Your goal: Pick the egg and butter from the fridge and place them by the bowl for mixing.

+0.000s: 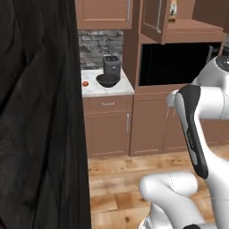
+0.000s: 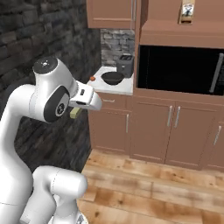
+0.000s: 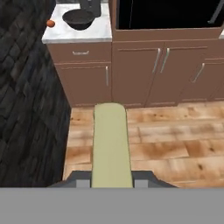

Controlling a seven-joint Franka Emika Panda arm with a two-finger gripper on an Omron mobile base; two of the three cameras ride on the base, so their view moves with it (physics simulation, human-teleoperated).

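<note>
Above wooden floor, end effector (image 3: 111, 183) clamps pale yellow-green butter stick (image 3: 111, 146); we carry level, set beside black bowl (image 3: 78, 19), clear of orange-red egg (image 3: 50, 23).

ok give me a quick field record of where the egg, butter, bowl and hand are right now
egg: on the white counter, left of the bowl, apart from it
bowl: dark, on the counter, in front of a dark appliance
butter: held in the hand, above the wooden floor, away from the counter
hand: shut on the butter
remaining: butter not yet by the bowl
</note>
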